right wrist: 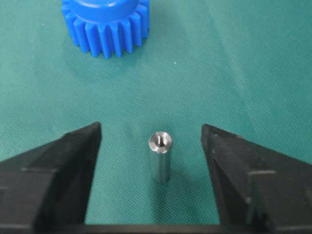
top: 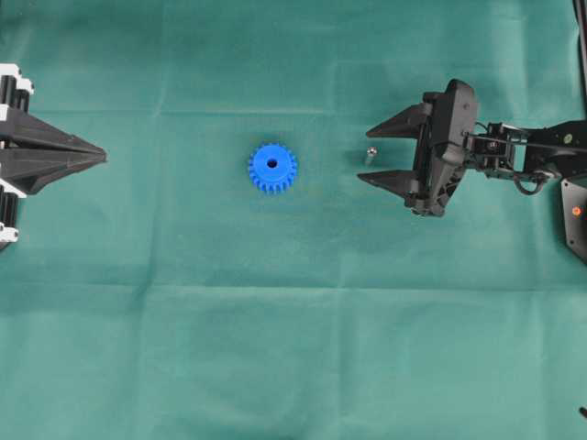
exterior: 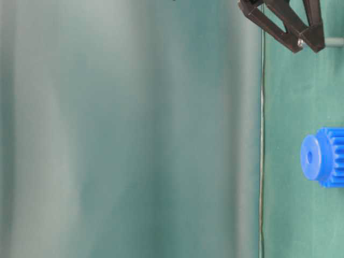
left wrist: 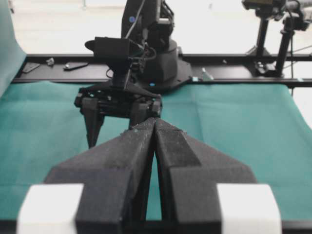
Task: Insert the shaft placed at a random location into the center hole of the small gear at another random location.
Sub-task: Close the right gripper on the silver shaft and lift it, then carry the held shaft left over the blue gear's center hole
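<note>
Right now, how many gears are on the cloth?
1. The gear lies near the middle of the cloth, left of the shaft. None looks hidden.

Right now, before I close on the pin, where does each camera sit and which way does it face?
Overhead: looks straight down on the green cloth; both grippers show.
Table-level: low and rolled sideways, sees the bright blue toothed plastic gear and right fingers.
Left wrist: looks over its shut fingers toward the right arm.
Right wrist: looks down between open fingers at the short upright silver metal pin.
Shared: overhead and right wrist both show gear and pin.
</note>
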`<action>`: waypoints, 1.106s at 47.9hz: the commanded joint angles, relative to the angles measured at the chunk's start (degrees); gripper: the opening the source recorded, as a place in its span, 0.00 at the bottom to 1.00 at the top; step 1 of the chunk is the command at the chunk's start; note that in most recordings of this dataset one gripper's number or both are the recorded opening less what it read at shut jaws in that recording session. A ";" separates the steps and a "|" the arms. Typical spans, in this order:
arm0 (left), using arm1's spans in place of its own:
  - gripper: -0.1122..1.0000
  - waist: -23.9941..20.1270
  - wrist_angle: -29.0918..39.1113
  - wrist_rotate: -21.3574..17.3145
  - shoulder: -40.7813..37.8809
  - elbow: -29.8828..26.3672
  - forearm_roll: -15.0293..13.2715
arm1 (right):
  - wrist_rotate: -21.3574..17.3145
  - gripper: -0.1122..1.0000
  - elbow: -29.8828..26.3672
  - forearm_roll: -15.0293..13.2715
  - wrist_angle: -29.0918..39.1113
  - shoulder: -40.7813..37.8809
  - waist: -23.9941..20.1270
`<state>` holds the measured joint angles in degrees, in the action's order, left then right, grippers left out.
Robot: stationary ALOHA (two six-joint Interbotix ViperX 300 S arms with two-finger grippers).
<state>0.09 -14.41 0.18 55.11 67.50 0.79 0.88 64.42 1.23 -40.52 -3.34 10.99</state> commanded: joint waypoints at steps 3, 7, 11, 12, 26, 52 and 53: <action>0.10 0.09 -0.09 0.09 -0.44 -1.05 0.18 | 0.62 0.69 -0.79 0.18 -0.97 0.53 0.18; 0.10 0.09 -0.09 0.09 -0.44 -1.05 0.18 | 0.62 0.48 -0.88 0.09 -0.97 0.44 0.09; 0.10 0.18 0.09 0.09 -0.44 -1.05 0.18 | 0.62 0.28 -0.79 0.18 -0.79 0.53 0.26; 0.10 0.09 0.09 0.09 -0.44 -1.05 0.18 | 0.62 0.24 -0.88 0.18 -0.62 0.53 0.26; 0.10 0.09 0.18 0.09 -0.44 -1.05 0.18 | 0.79 0.22 -0.88 0.18 0.00 1.23 0.35; 0.10 0.09 0.18 0.09 -0.53 -0.97 0.09 | 2.20 0.22 -5.45 -0.26 17.23 14.85 0.35; 0.10 0.09 0.18 0.09 -0.53 -0.97 0.18 | 2.20 0.22 -5.45 -0.26 17.23 14.85 0.35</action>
<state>0.18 -13.97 0.18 55.02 67.50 0.79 2.11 60.38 1.05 -23.73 10.20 11.16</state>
